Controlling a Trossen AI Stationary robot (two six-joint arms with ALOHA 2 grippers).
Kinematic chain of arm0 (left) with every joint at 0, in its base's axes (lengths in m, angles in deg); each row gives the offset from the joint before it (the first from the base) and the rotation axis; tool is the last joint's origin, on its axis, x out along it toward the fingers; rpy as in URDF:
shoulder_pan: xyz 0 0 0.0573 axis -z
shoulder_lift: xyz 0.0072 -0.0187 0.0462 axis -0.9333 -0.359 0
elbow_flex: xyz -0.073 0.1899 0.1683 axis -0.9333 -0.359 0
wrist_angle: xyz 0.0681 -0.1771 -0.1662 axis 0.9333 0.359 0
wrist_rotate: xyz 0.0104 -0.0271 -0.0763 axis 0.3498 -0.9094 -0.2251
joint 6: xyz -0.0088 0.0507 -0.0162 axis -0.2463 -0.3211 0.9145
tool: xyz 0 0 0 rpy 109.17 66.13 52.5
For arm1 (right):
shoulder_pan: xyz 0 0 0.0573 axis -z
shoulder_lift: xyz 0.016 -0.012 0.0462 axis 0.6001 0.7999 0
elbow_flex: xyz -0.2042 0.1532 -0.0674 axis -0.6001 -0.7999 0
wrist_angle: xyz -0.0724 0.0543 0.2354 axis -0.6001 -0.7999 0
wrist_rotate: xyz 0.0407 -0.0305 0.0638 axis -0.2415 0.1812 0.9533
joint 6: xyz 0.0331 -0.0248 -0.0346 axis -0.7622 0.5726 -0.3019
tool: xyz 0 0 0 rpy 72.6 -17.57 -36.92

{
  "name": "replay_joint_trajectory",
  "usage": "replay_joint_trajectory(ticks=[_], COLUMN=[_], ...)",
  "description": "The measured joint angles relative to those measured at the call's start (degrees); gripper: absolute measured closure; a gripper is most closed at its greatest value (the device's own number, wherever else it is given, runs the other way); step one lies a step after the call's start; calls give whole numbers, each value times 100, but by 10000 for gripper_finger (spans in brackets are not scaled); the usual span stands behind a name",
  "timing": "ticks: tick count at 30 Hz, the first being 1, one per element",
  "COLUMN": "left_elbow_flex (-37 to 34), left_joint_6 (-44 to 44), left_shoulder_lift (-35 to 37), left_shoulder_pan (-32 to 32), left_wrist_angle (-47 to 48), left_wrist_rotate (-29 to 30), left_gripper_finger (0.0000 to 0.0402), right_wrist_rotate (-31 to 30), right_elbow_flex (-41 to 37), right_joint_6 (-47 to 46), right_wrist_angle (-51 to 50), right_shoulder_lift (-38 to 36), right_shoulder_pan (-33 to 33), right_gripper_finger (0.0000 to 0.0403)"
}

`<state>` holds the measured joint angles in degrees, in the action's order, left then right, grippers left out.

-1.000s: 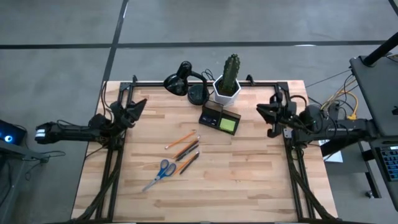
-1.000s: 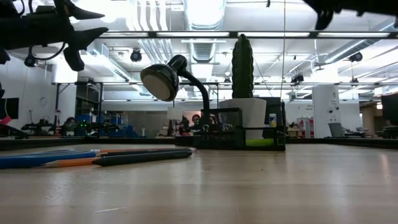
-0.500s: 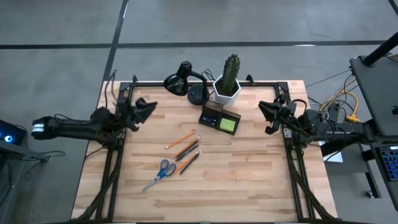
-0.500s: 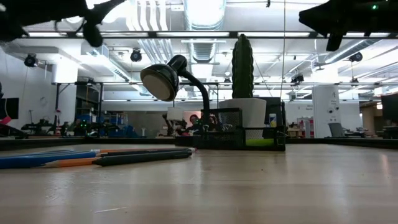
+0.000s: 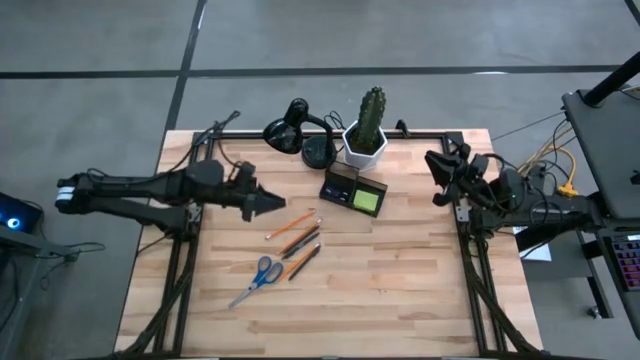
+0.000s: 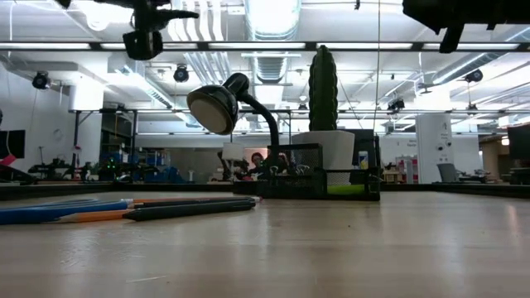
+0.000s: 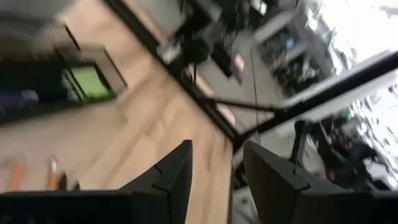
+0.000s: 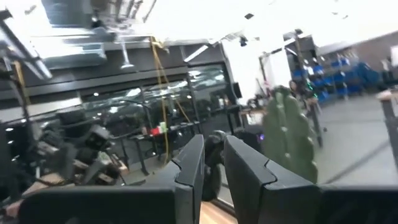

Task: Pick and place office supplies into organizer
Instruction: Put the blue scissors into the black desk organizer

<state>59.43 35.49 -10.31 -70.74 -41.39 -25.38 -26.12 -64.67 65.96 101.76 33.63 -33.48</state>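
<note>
Three orange and dark pencils (image 5: pixel 297 240) and blue-handled scissors (image 5: pixel 257 279) lie flat on the wooden table (image 5: pixel 400 290). The dark organizer (image 5: pixel 343 186) stands behind them with a lime-green sticky-note pad (image 5: pixel 367 201) in it; the left wrist view shows both, the organizer (image 7: pixel 43 87) and the pad (image 7: pixel 90 84). My left gripper (image 5: pixel 268 204) (image 7: pixel 217 163) hovers open left of the pencils, high above the table, nothing between its fingers. My right gripper (image 5: pixel 436 166) (image 8: pixel 213 155) waits at the right edge, fingers a narrow gap apart, holding nothing.
A black desk lamp (image 5: pixel 293 131) and a white pot with a cactus (image 5: pixel 367 130) stand just behind the organizer at the far edge. Dark arm frames run along the left (image 5: pixel 180 270) and right (image 5: pixel 478 280) edges. Bare wood lies right of the pencils and near the front edge.
My left gripper has swung out from the left edge toward the table's middle, ending near the pencils. It has turned from pointing to the back right to pointing right and slightly to the front. Its fingers stay open. My right gripper has turned a little where it is. The supplies have not moved.
</note>
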Motion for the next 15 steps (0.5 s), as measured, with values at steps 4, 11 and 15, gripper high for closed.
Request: replay_joint_trajectory(ticks=[4,11,15], left_elbow_flex=[562,1266,1420], left_joint_6=[76,462,677], left_shoulder_lift=[-395,-1034,-1340], left_shoulder_pan=[184,554,746], left_wrist_angle=[916,2144,2483], left_wrist_rotate=[-253,-326,-471], left_gripper_finger=[274,274,274], right_wrist_rotate=[-99,-102,-103], right_elbow_flex=[99,158,158], right_joint_6=[-75,-79,-206], right_wrist_angle=[-303,-429,-466], right_shoulder_lift=[0,0,0], right_shoulder_pan=[0,0,0], right_gripper_finger=[350,350,350])
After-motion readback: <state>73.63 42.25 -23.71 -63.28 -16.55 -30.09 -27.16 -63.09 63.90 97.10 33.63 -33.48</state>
